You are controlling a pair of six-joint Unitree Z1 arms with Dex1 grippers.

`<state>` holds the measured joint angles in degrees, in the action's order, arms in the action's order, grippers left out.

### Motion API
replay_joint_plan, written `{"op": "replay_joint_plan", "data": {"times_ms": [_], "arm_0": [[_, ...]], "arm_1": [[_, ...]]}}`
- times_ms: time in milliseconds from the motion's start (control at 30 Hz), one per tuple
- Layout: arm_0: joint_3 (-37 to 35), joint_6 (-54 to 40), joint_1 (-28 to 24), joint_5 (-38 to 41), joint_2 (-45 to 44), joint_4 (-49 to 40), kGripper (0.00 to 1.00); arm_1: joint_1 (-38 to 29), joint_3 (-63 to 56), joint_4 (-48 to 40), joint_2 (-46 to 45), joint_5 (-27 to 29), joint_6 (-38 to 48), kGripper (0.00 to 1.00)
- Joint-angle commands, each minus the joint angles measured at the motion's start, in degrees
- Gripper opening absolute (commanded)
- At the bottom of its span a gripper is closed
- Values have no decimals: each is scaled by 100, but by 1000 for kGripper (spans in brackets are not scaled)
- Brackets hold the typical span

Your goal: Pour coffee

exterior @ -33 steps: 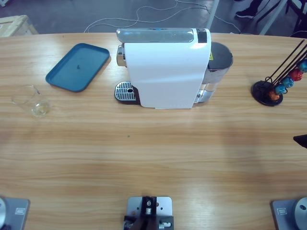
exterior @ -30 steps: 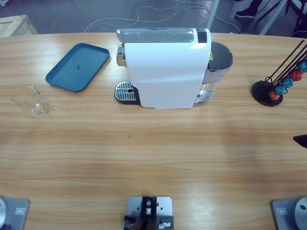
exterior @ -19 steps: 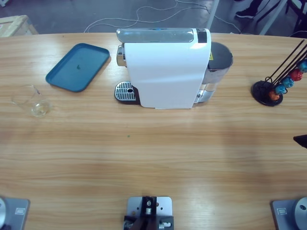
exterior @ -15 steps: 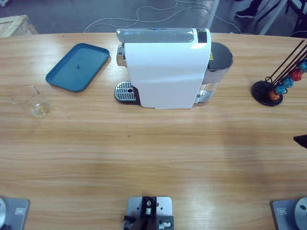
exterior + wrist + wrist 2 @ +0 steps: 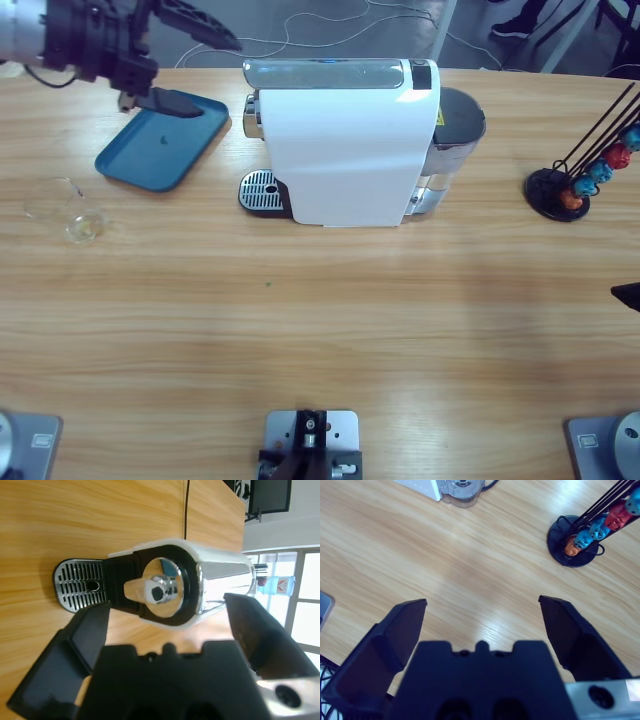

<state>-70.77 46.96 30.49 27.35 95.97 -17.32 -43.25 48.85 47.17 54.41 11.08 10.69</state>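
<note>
Left claw (image 5: 195, 68) enters at the upper left of the high view, its two black jaws spread wide apart with nothing between them, one jaw over the far corner of the blue tray (image 5: 160, 142), the other above the counter's (image 5: 320, 330) back edge. Its wrist camera looks straight at the front of the white coffee machine (image 5: 345, 140), showing the chrome spout (image 5: 159, 589) and the perforated drip grate (image 5: 80, 579). Right claw (image 5: 482, 615) hangs over bare wood with its jaws likewise spread and nothing in them; in the high view only a dark tip shows at the right edge. A clear glass (image 5: 68, 212) stands at the left of the high view, well apart from the machine and below the tray; whether it holds any coffee cannot be told, and no dark liquid is visible anywhere. At the right edge of the high view, a black wire rack (image 5: 560, 193) holds red, blue and orange capsules (image 5: 600, 170)
</note>
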Motion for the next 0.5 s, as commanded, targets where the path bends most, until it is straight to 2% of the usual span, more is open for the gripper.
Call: {"op": "replay_joint_plan", "data": {"times_ms": [33, 100, 167, 233, 300, 333, 400, 433, 500], "arm_0": [[-103, 64, -43, 332, 528, 514, 838], [-126, 143, -43, 561, 658, 655, 744], [-124, 271, -43, 705, 727, 660, 714], [-126, 329, -43, 907, 785, 741, 569], [-109, 340, -43, 1032, 809, 831, 505], [-95, 347, -43, 1035, 799, 836, 329], [-84, 340, -43, 1028, 755, 846, 45], [-77, 319, -43, 1027, 721, 897, 0], [-68, 305, -43, 1007, 674, 998, 0]], "arm_1": [[62, 10, 81, 202, -75, -39, 1000], [62, 7, 81, 179, -73, -41, 1000], [62, 2, 81, 132, -71, -41, 1000], [62, 2, 81, 119, -71, -41, 1000], [62, 2, 81, 149, -73, -41, 1000], [62, 2, 81, 158, -76, -41, 1000], [62, 2, 81, 158, -78, -41, 1000], [62, 2, 81, 158, -80, -41, 1000], [62, 2, 81, 158, -80, -41, 1000]]}}
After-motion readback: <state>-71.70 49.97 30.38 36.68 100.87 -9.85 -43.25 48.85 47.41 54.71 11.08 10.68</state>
